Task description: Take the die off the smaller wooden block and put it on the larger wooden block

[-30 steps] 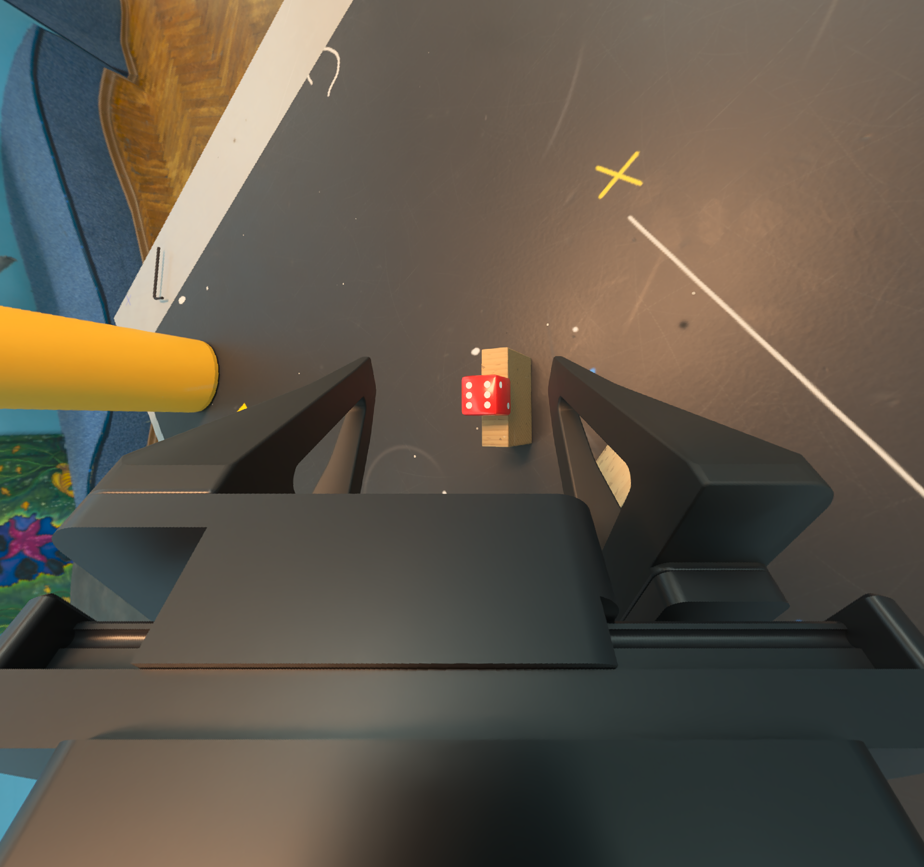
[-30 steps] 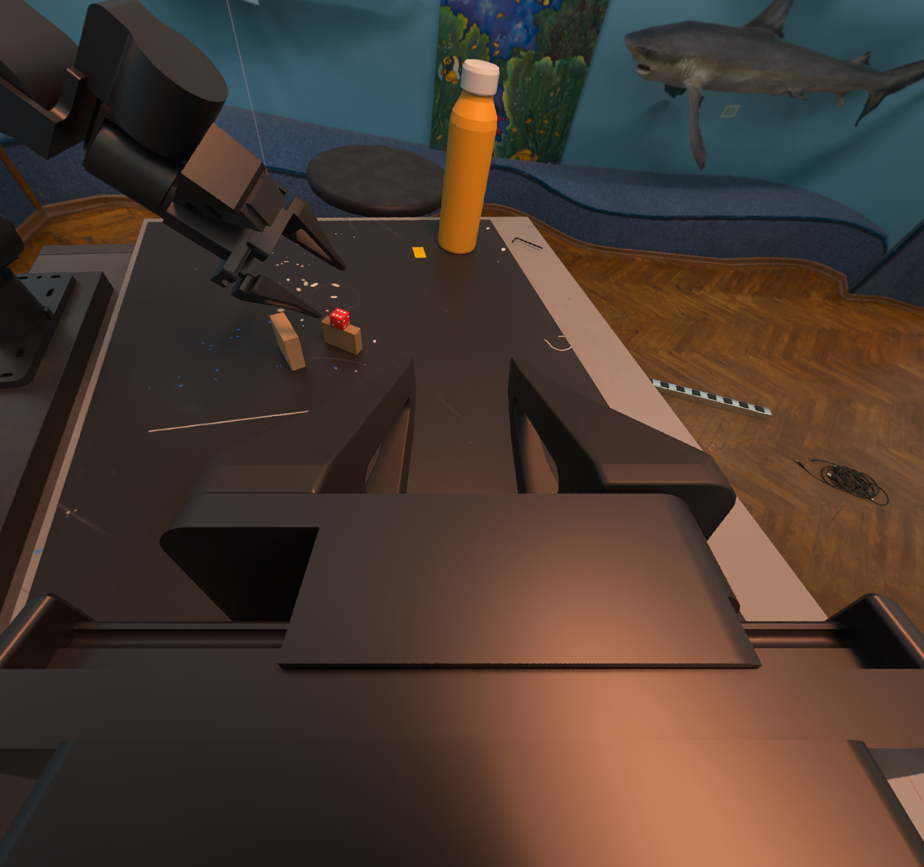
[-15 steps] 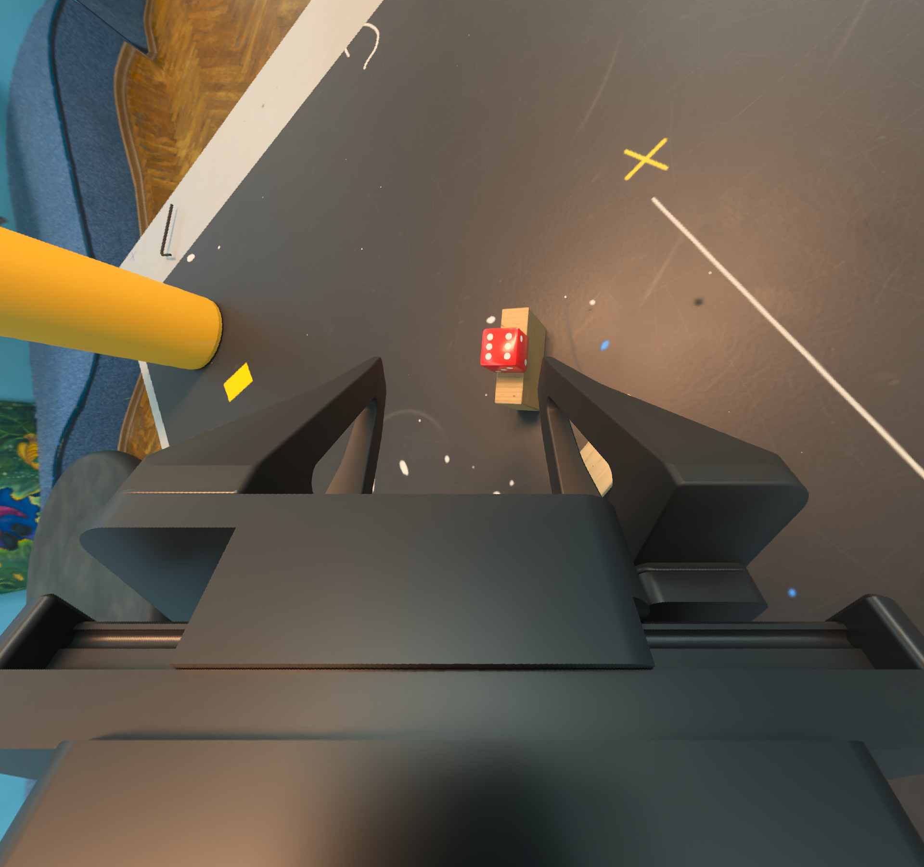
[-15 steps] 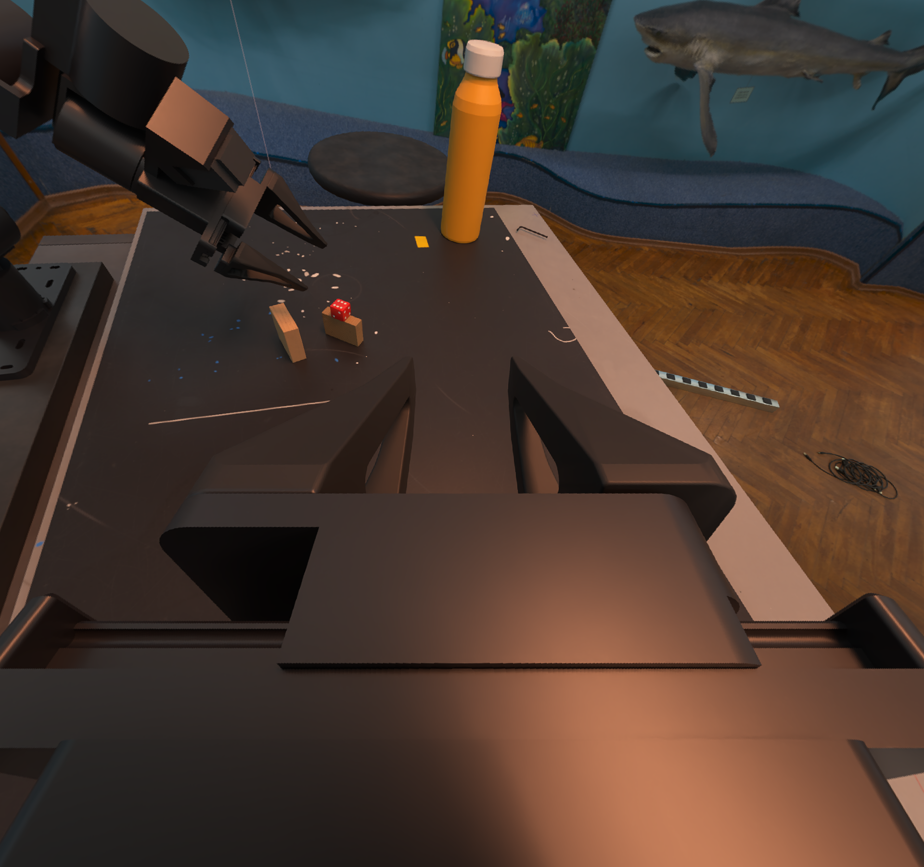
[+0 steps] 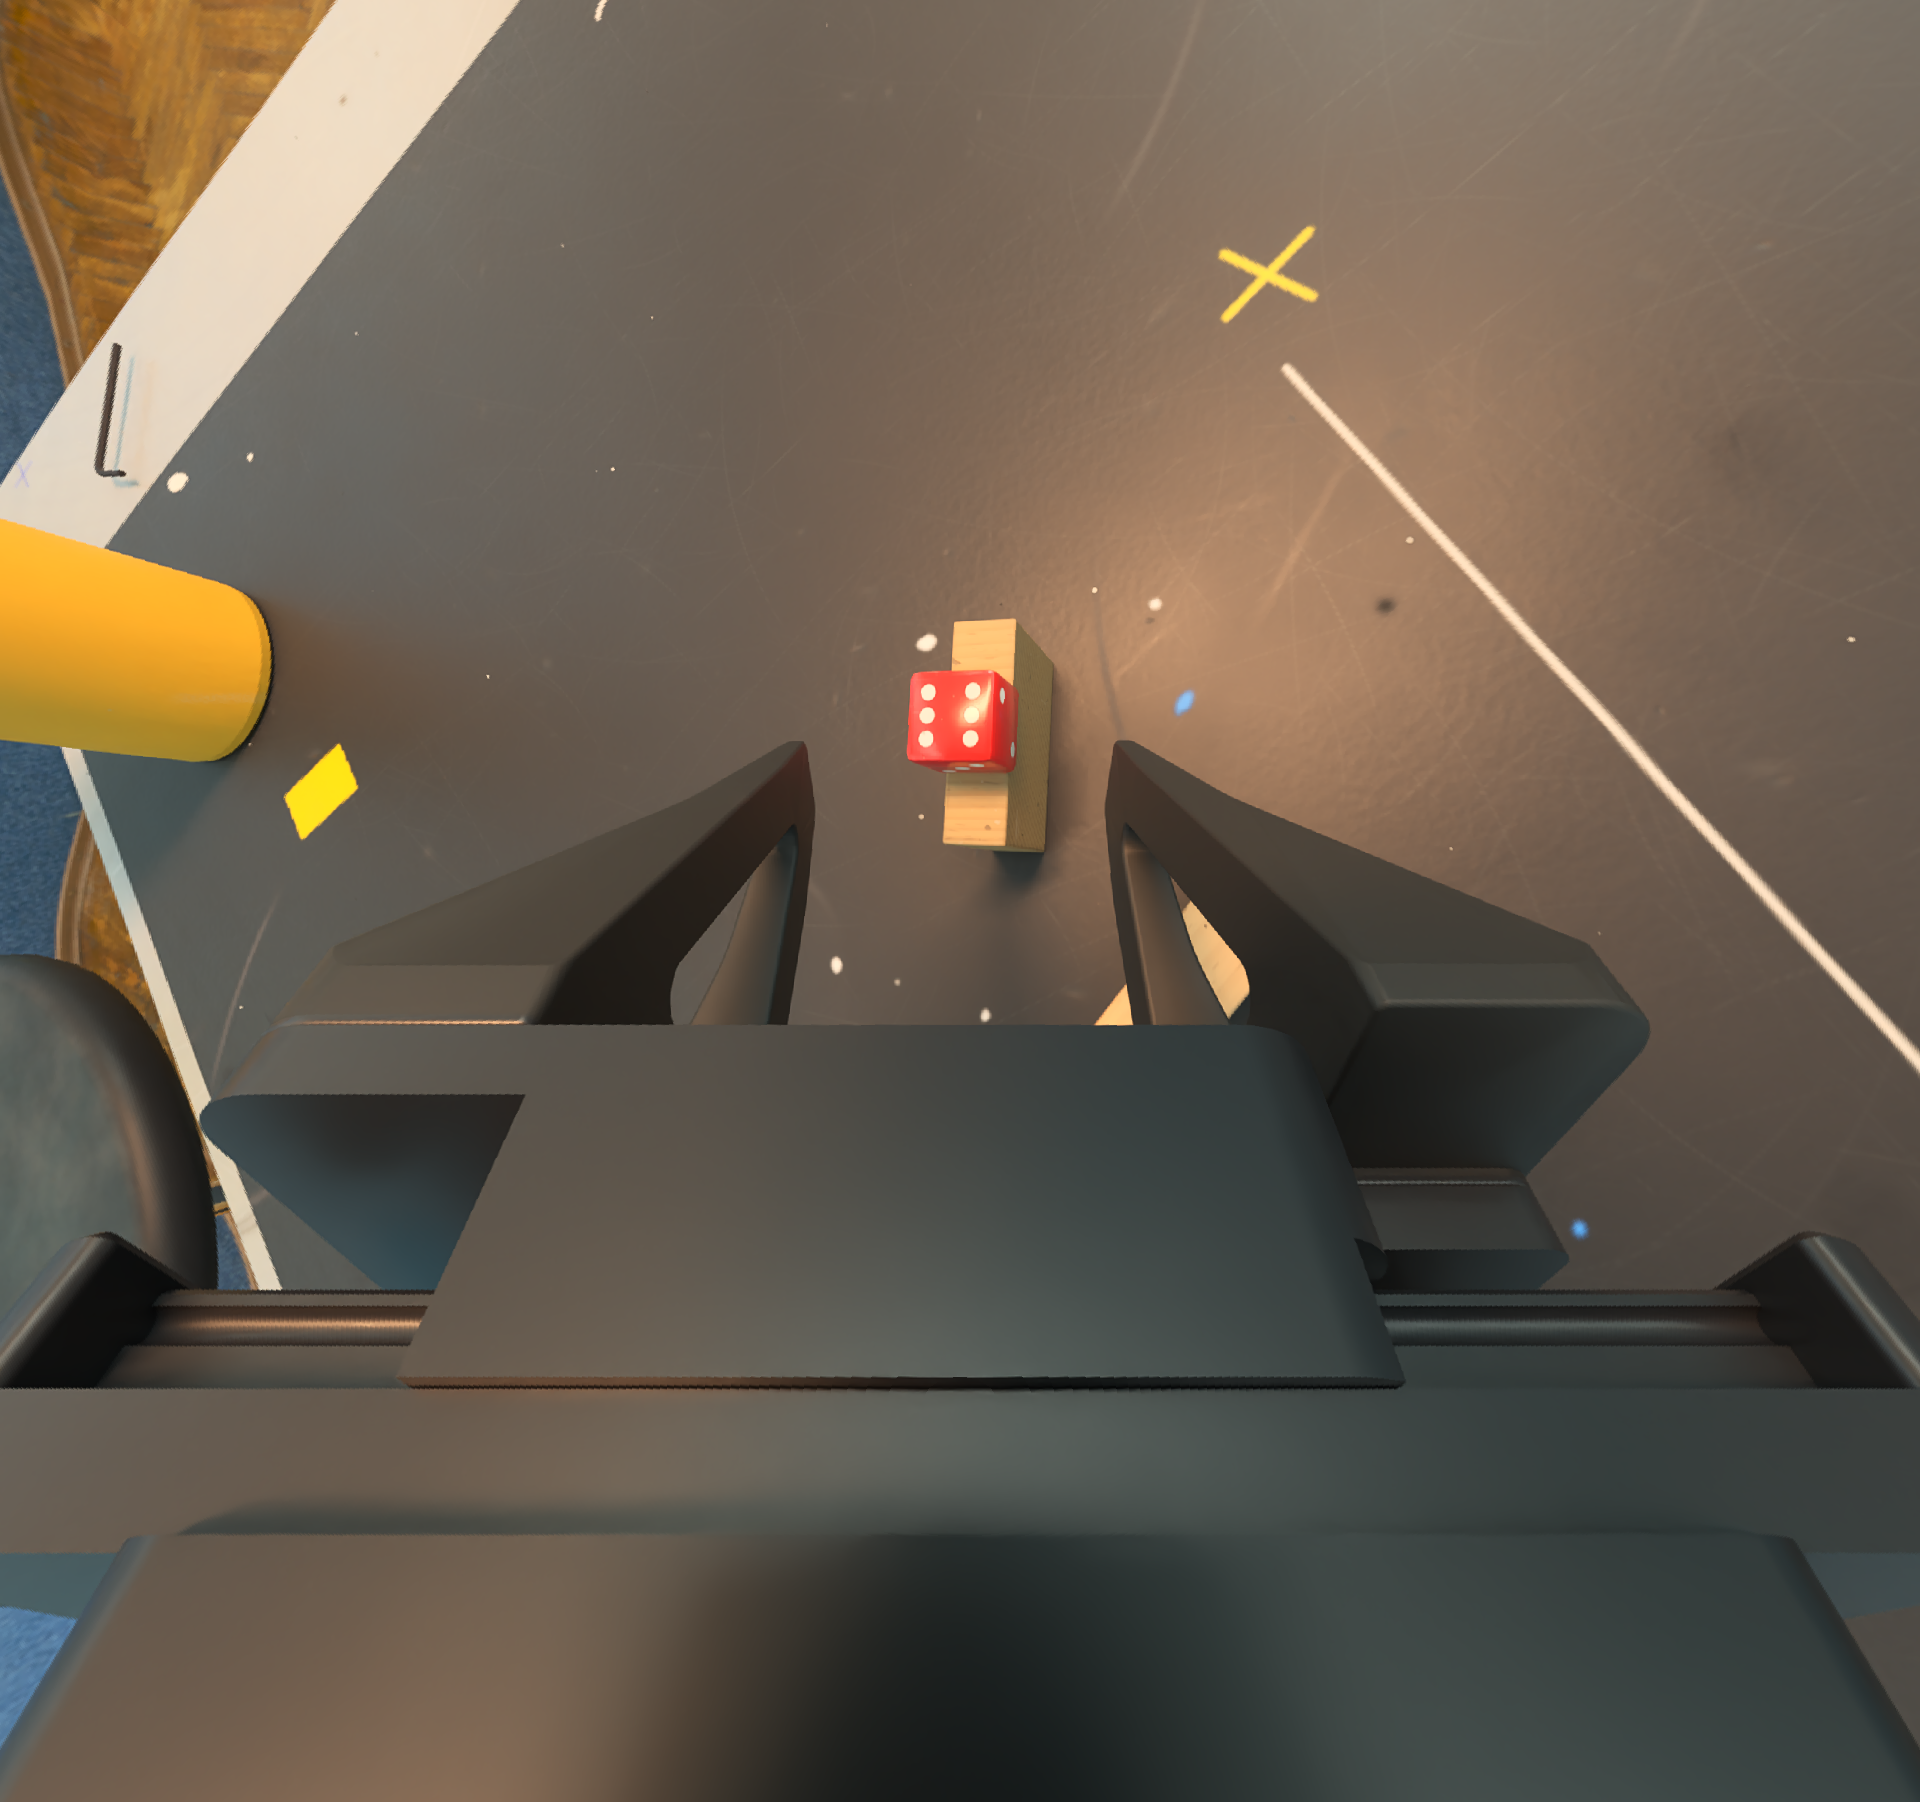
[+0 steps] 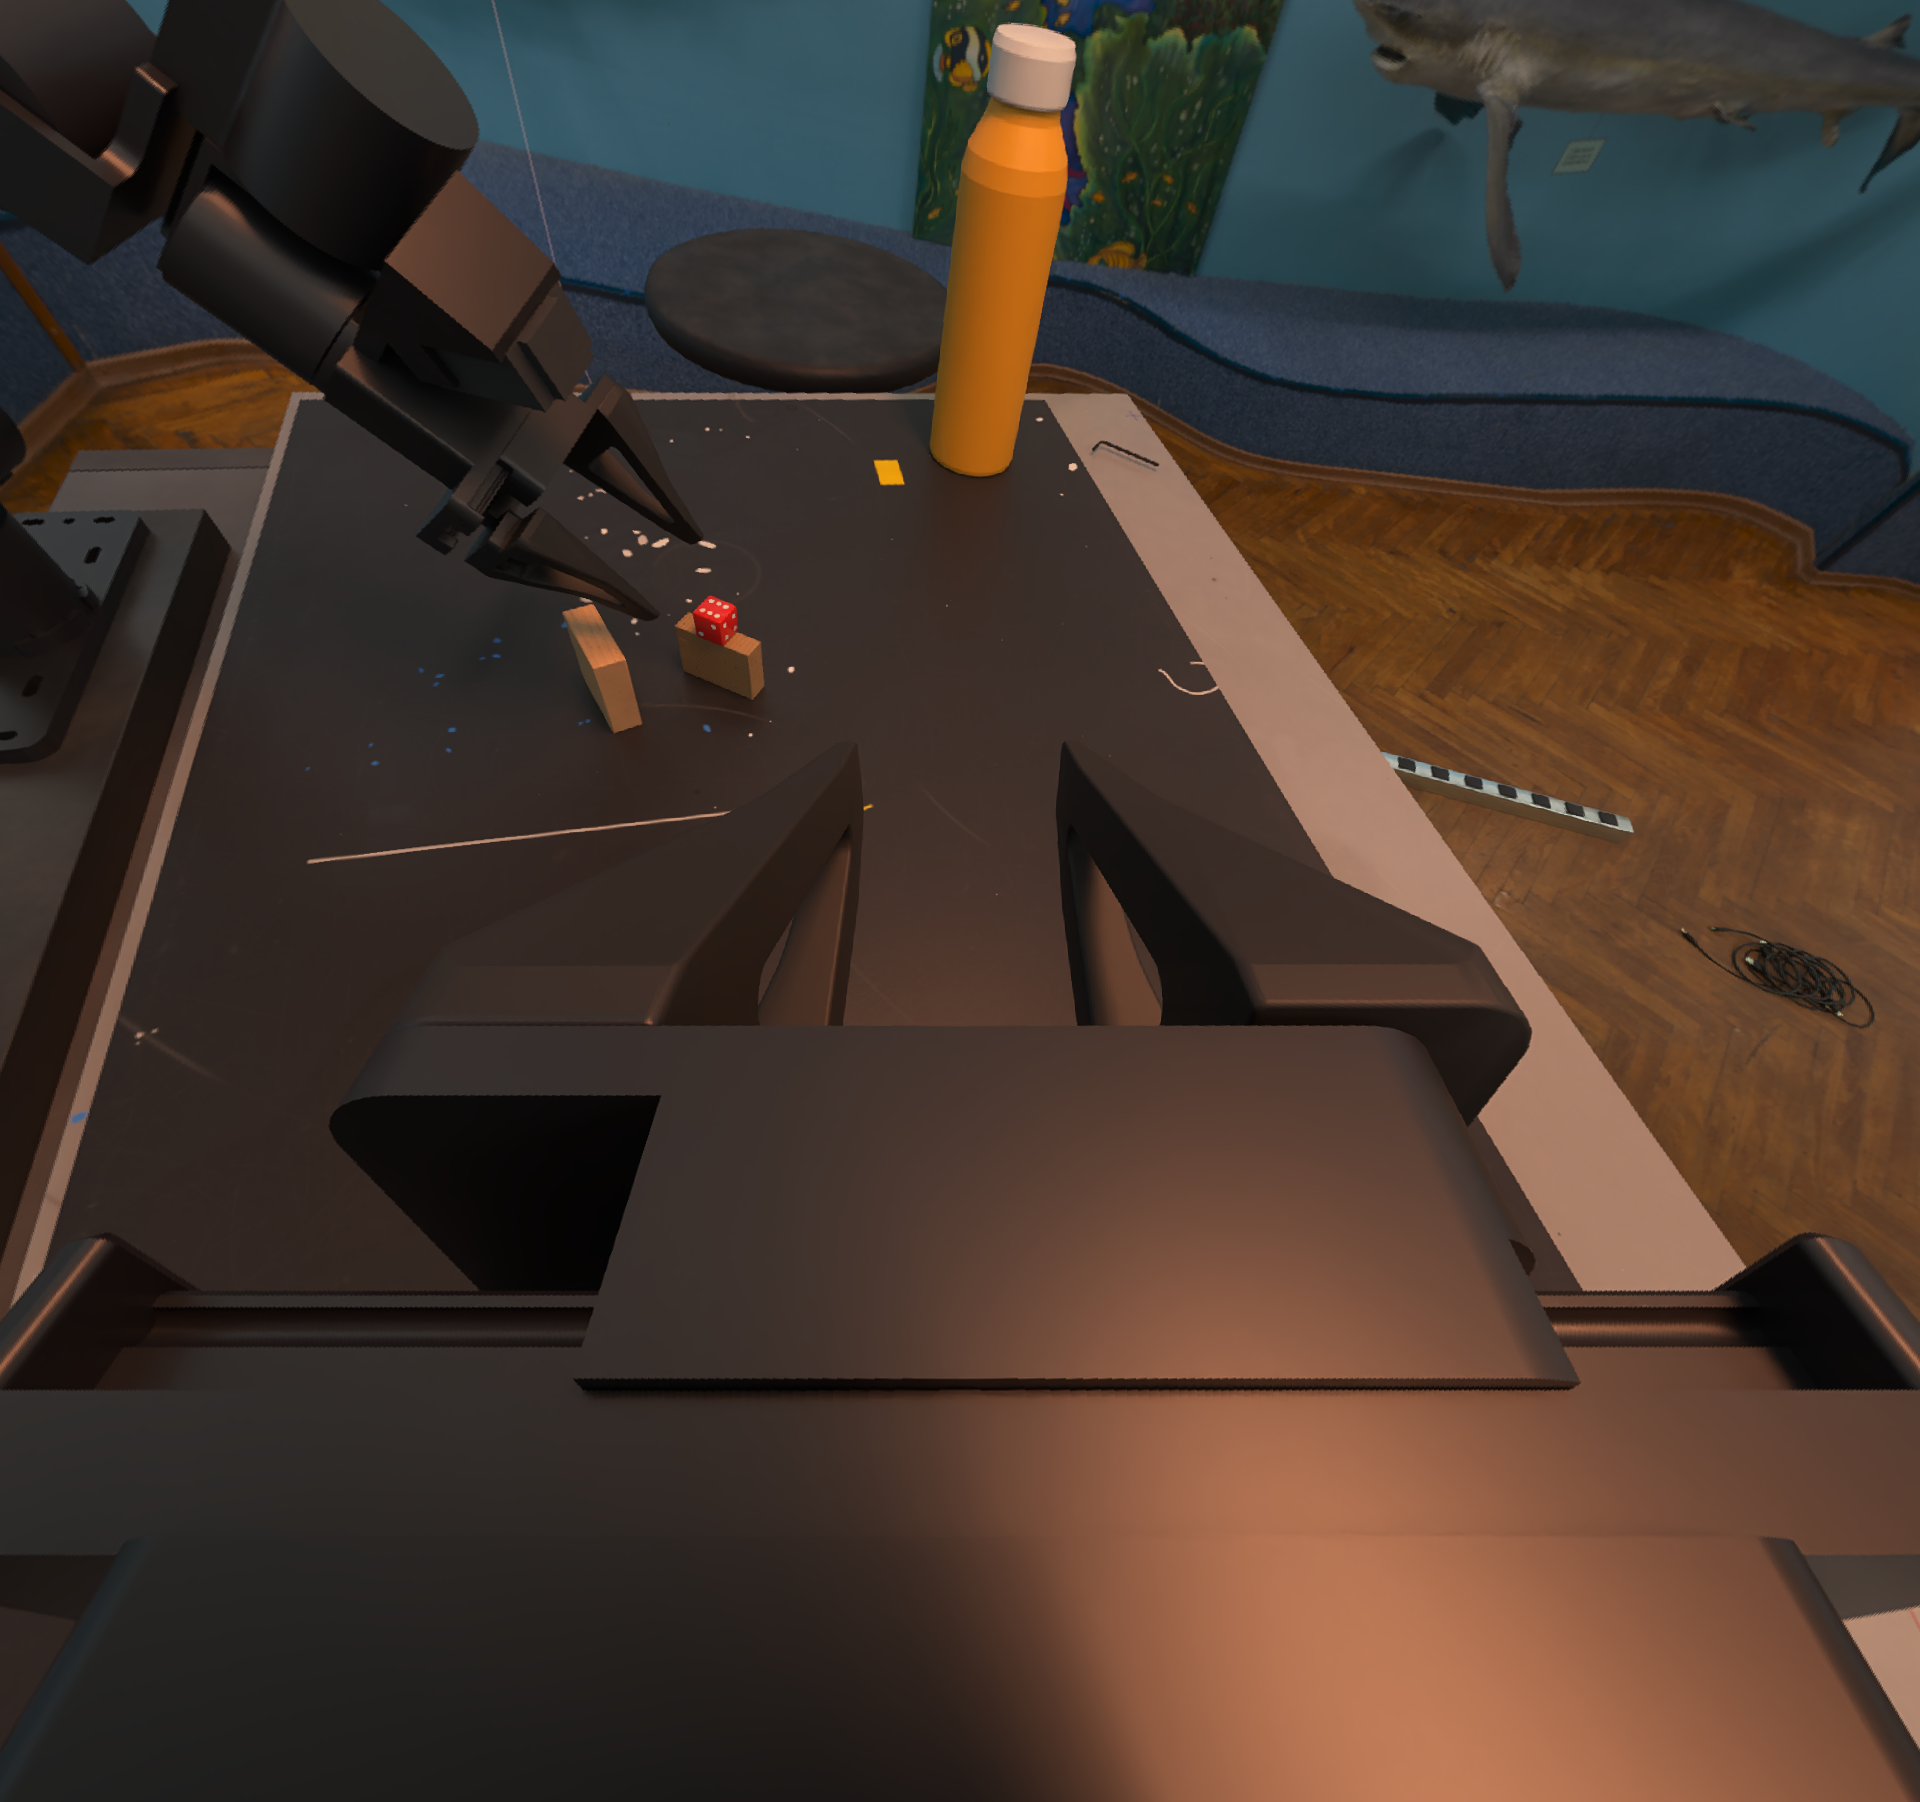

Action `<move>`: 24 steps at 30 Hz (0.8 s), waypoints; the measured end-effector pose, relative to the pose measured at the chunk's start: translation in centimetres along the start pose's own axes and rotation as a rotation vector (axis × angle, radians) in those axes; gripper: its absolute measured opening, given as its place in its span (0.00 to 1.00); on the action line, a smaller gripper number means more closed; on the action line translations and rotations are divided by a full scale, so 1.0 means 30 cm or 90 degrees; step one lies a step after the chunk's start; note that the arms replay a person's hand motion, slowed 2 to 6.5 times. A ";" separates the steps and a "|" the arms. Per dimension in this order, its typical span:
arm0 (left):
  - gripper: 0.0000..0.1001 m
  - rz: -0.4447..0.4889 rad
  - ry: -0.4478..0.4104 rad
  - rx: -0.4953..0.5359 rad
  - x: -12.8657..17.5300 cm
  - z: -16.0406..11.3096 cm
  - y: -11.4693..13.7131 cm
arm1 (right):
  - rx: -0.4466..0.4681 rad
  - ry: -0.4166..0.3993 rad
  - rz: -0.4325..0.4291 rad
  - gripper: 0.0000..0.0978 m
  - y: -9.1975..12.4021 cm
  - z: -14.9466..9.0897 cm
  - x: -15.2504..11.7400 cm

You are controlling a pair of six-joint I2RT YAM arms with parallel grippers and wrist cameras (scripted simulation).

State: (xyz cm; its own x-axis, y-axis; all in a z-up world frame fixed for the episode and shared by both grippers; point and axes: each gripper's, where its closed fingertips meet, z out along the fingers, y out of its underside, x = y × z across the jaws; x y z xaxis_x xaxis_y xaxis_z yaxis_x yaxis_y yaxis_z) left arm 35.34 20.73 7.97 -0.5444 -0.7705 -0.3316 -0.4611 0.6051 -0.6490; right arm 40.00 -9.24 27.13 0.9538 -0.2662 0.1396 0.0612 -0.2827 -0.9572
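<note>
Atop the smaller wooden block sits the red die, the larger wooden block just beside it. Above them the left gripper hangs spread wide; the right gripper, also spread, waits over bare tabletop, well apart.

Both arms are matte black all over, chunky rounded housings, each pincer ending in hollow, triangular, pointed fingers.

red die atop smaller wooden block | larger wooden block beside, on edge
</note>
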 end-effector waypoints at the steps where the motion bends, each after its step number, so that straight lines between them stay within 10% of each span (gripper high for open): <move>1: 0.48 0.002 -0.001 -0.004 0.000 0.007 -0.001 | -0.002 -0.001 -0.001 0.33 0.001 0.002 -0.002; 24: 0.22 0.005 0.034 -0.082 -0.002 0.127 0.018 | -0.027 -0.011 -0.007 0.33 0.024 0.016 -0.008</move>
State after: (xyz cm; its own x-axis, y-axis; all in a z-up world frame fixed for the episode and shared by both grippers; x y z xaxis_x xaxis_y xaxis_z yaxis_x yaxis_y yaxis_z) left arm 37.80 20.34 5.03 -0.5836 -0.7556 -0.2973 -0.5409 0.6348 -0.5518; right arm 39.95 -8.94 26.28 0.9581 -0.2468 0.1455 0.0597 -0.3246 -0.9440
